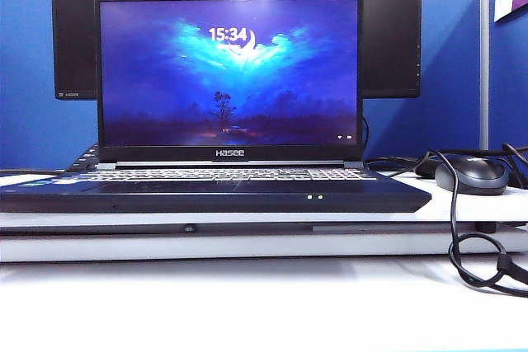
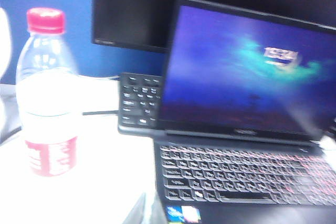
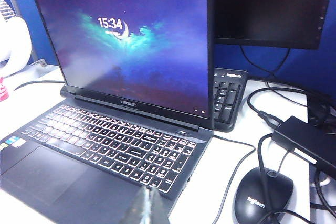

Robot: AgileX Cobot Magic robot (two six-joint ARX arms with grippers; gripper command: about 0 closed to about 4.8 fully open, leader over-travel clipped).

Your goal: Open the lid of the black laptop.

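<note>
Both my grippers, left [image 2: 144, 211] and right [image 3: 147, 208], sit off the slim black laptop [image 1: 214, 191]; both are shut. Its thin, stiff, fragile lid [image 1: 229, 72] stands upright; I'd hold its top edge.

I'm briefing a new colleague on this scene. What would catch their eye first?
The lid of the black laptop stands open mid-table, its screen glowing blue with 15:34. Behind looms a dark monitor; a red-capped bottle stands to the laptop's left, a mouse to its right.
</note>
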